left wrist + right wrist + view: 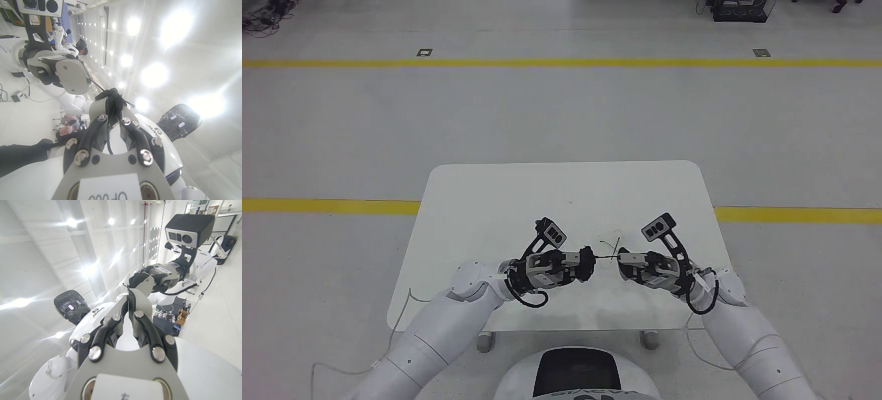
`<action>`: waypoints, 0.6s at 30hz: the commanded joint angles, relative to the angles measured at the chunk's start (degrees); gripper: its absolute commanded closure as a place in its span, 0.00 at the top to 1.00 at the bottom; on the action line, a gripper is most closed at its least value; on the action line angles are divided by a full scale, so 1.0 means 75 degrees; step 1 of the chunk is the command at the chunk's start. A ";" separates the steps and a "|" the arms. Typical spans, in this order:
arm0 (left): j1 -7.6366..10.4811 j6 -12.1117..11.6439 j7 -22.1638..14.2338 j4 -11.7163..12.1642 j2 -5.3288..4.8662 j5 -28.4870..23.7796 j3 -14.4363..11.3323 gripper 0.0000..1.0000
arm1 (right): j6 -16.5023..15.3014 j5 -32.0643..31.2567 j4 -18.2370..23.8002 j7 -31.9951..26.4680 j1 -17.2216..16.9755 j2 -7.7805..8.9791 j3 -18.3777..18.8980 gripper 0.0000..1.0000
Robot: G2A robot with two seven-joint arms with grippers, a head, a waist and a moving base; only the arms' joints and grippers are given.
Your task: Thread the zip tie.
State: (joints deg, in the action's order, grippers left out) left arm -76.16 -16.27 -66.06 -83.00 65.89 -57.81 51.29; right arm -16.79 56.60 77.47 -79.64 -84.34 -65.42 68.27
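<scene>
Both my arms (442, 325) wore smooth white shells, ending in grey wrist plates (113, 170). The left claw (113, 98) had pale grey fingers (96, 109) on black links (88, 132) pinned with silver screws (81, 157); the right claw (128, 294) showed ribbed black pads (131, 303). A black camera (658, 227) was bracketed to each wrist, with a coiled black cable (525, 296) alongside. The head's black visor (70, 308) carried two white ovals.

table (492, 195): white, rounded corners | floor (562, 120): pale grey, two yellow lines (542, 63) | ceiling (34, 247): bright round lights (71, 221)
</scene>
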 commanded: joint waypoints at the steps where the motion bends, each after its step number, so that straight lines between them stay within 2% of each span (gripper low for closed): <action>1: 0.0000 0.0000 0.0000 0.0000 0.0000 0.0000 0.0000 0.00 | -0.0004 -0.0001 0.0002 0.0000 -0.0006 0.0002 0.0010 0.00; 18: 0.0000 0.0000 0.0000 0.0000 0.0000 0.0000 0.0000 0.00 | -0.0027 0.0033 0.0012 0.0000 -0.0091 0.0028 0.0121 0.00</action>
State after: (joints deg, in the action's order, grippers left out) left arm -76.16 -16.27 -66.06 -83.00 65.89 -57.81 51.29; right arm -16.98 56.84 77.55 -79.64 -84.99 -65.22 69.13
